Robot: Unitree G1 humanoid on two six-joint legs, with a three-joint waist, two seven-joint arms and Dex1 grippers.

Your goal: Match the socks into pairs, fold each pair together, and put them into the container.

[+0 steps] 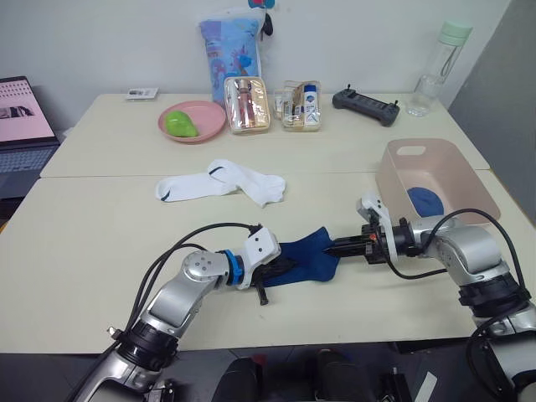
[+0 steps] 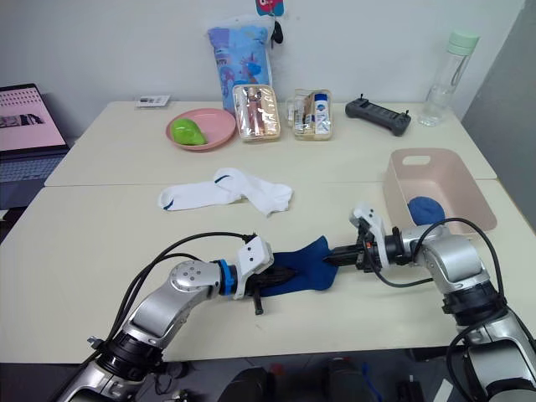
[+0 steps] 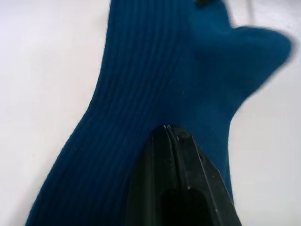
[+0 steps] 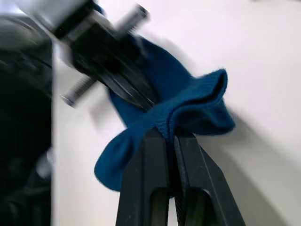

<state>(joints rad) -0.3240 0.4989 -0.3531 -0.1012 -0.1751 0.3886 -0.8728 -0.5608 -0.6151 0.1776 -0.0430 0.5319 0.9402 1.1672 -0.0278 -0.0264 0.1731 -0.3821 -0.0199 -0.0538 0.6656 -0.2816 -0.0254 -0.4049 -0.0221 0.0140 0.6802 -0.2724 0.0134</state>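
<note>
No text, label, brand, number or sign can be read anywhere here. The open laptop screen (image 1: pixel 23 107) at the far left edge shows a pinkish page, its content too small to make out. The two clear plastic zip pouches (image 1: pixel 247 105) at top centre hold small packaged items whose labels are too small to read. The blue printed soft bag (image 1: pixel 230 46) standing behind them carries coloured pictures but no legible lettering. The small flat white card (image 1: pixel 141 93) at upper left bears marks too tiny to tell.
</note>
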